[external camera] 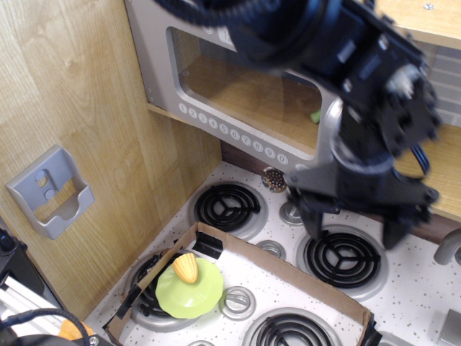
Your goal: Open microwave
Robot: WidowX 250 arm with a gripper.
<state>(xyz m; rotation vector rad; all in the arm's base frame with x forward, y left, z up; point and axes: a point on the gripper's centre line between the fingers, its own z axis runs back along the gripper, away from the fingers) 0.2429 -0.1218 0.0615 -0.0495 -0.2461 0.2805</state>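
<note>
The microwave (216,86) sits in a pale wood cabinet above the stove. Its wide grey door with tinted window and row of white number buttons (230,131) is swung partly out from its right edge. A small green item (315,115) shows inside. My black gripper (354,229) is blurred and hangs below the door's right end, over the back right burner (344,258). Its fingers (314,222) look spread, with nothing between them. The silver handle is hidden behind my arm.
A grey bracket (50,191) with two holes is on the left wood wall. A cardboard tray (288,270) lies on the stovetop, with a green lid (189,292) and a yellow corn piece (185,267) inside it. A grey faucet (448,249) is at the right edge.
</note>
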